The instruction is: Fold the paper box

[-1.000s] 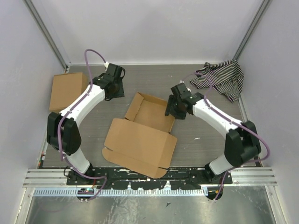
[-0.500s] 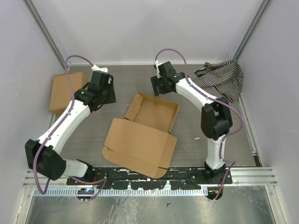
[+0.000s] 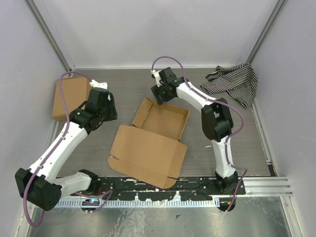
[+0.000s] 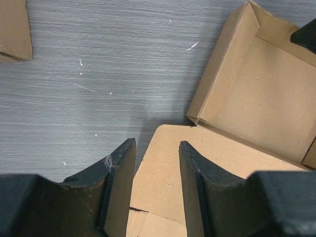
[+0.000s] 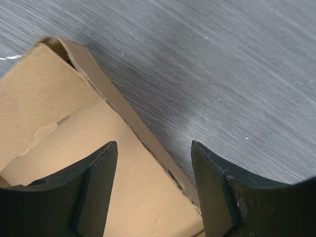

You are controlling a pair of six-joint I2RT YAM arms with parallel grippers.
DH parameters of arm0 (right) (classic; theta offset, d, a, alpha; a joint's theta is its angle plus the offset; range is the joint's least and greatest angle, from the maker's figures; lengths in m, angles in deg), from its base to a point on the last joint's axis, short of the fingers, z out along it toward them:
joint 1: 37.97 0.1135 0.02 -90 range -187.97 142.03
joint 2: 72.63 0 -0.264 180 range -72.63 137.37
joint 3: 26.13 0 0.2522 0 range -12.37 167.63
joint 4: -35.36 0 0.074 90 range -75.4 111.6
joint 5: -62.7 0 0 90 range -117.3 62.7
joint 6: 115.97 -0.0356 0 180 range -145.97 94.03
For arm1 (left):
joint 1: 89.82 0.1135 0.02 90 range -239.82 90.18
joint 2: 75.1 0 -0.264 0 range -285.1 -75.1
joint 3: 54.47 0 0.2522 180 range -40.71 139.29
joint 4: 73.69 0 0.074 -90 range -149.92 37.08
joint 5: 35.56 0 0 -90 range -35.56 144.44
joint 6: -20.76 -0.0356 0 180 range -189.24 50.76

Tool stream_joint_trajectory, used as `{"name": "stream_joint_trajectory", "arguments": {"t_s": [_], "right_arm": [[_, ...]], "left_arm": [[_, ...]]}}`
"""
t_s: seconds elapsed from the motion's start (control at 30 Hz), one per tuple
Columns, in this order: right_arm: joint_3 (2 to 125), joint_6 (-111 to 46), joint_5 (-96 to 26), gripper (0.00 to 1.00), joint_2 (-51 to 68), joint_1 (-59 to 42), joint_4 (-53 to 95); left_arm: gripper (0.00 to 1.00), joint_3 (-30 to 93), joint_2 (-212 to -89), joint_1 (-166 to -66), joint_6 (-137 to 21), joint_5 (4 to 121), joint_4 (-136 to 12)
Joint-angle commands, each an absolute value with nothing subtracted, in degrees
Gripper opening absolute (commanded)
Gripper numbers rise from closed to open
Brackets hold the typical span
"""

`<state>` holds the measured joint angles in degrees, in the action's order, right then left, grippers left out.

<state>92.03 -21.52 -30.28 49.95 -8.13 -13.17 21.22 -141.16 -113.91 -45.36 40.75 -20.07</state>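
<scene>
The paper box [image 3: 150, 140] lies in the middle of the desk [image 3: 128, 86], its shallow tray half-formed at the far side and its lid panel flat toward the arms. The left gripper [image 4: 155, 148] hangs over the lid's left corner, jaws moderately apart and empty. The right gripper [image 5: 153, 145] hovers above the tray's far wall, jaws spread wide, gripping nothing

The left wrist view cuts off the paper box [image 4: 256, 94] at right and bottom. Only a corner of another cardboard box [image 4: 12, 29] shows, upper left.
</scene>
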Motion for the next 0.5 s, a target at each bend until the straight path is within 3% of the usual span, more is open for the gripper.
{"name": "stream_joint_trajectory", "arguments": {"t_s": [0.0,0.2,0.4,0.47], "right_arm": [[93.4,-22.1,-28.2,0.65,52.5,-7.8,-13.3],[89.6,-26.8,-26.0,0.56,52.3,-7.9,-11.3],[83.6,-39.4,-19.9,0.37,47.2,-10.1,-13.5],[78.2,-44.7,-17.9,0.34,43.3,-11.2,-14.0]], "left_arm": [[0.47,20.3,-139.5,-113.7,-45.4,40.2,-20.4],[0.47,20.2,-139.4,-113.7,-45.1,40.9,-20.7],[0.47,19.9,-139.8,-113.7,-43.9,43.4,-22.1],[0.47,19.9,-139.9,-113.7,-43.4,44.5,-22.8]]}}
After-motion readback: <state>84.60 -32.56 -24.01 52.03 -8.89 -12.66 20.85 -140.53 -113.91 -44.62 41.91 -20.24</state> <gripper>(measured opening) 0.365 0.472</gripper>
